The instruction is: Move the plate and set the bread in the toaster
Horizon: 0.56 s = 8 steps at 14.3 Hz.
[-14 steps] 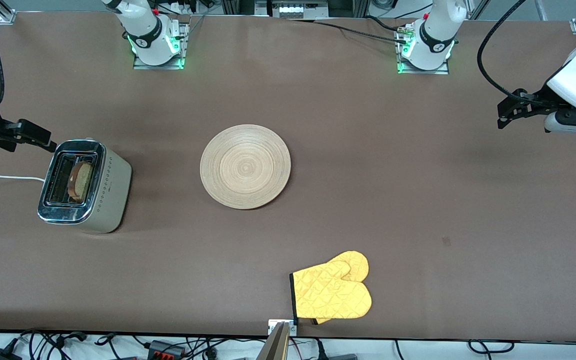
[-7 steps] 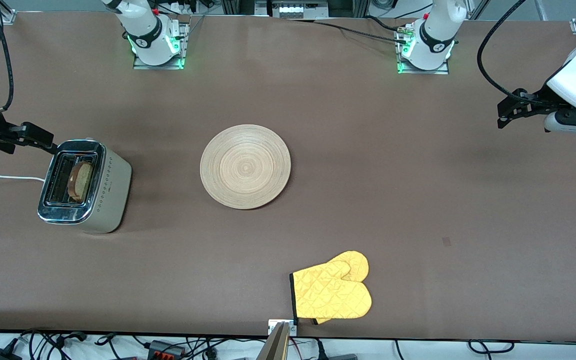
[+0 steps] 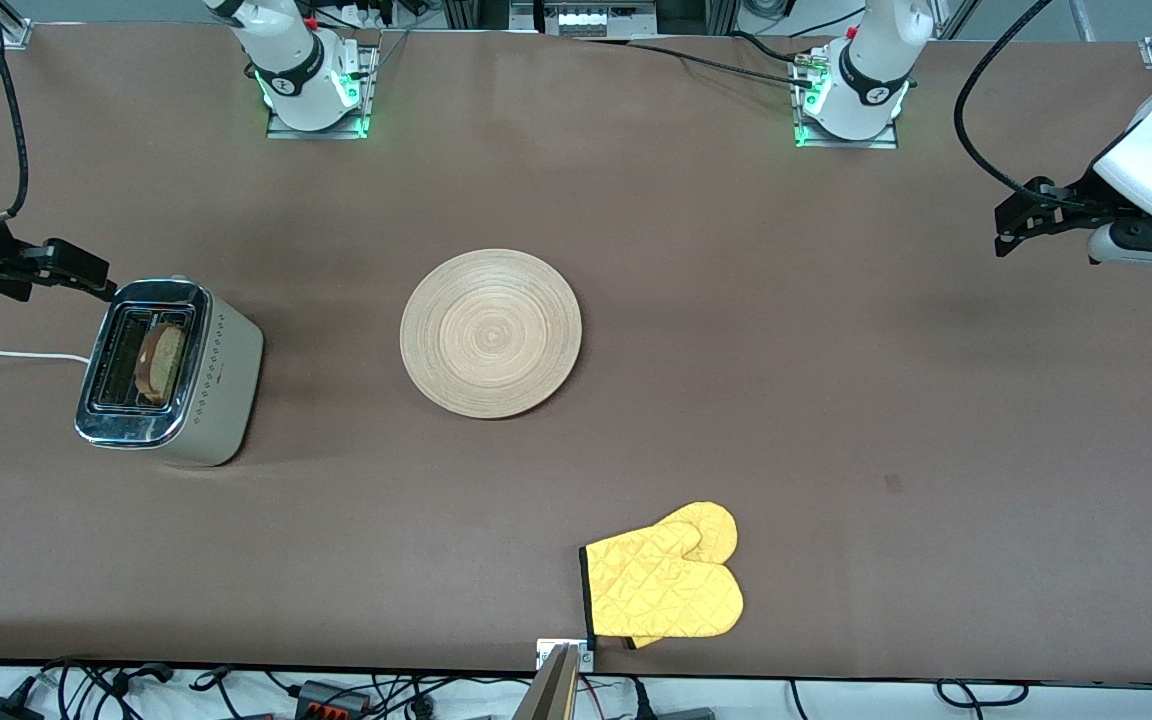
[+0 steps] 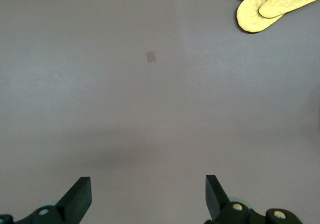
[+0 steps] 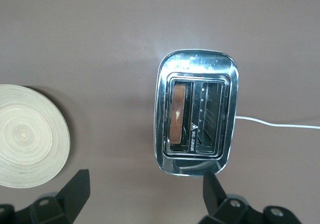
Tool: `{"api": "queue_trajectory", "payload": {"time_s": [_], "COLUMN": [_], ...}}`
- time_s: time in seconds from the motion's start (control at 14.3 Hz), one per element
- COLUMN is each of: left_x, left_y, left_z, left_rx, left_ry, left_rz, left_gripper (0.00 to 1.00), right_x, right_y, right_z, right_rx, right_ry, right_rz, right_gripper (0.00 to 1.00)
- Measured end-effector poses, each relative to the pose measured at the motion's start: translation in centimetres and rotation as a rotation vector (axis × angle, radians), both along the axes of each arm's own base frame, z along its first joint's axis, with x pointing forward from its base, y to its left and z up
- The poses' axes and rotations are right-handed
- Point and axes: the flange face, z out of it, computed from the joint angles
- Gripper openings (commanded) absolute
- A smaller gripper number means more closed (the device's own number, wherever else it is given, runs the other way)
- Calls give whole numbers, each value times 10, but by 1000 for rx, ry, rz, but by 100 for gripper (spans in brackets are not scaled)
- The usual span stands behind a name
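The toaster (image 3: 171, 372) stands toward the right arm's end of the table, and the bread (image 3: 164, 362) stands in one of its slots. The right wrist view shows the toaster's chrome top (image 5: 196, 112) and the bread (image 5: 178, 116) in the slot nearest the plate (image 5: 27, 134). The pale wooden plate (image 3: 491, 333) lies bare at mid-table. My right gripper (image 3: 86, 272) hangs open and empty over the table just beside the toaster, its jaws wide apart in its wrist view (image 5: 145, 181). My left gripper (image 3: 1011, 228) waits open and empty over bare table at the left arm's end (image 4: 147, 184).
A yellow oven mitt (image 3: 664, 582) lies near the table's front edge, nearer the front camera than the plate; it also shows in the left wrist view (image 4: 272, 4). The toaster's white cord (image 3: 6, 355) runs off toward the right arm's end.
My right arm has shifted slightly beside the toaster. The left arm, bread, plate and mitt have not moved.
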Motion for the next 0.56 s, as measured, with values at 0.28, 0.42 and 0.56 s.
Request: {"api": "queue_trajectory", "payload": {"time_s": [0.28,0.42,0.56], "left_x": [-1,-1,-1], "left_y": [0,0,0], "left_z": [0,0,0], "left_rx": [0,1,1], "left_ry": [7,7,8], "left_rz": [0,0,0], "left_gripper": [100,100,100], "right_x": [-1,0,0], "right_y": [-17,-16,-16], "right_z": [-1,-1,-1], "right_rx": [-1,-1,-1], "right_ry": [5,5,5], "right_rz": [-28,-27,-26], "right_gripper": [100,100,100]}}
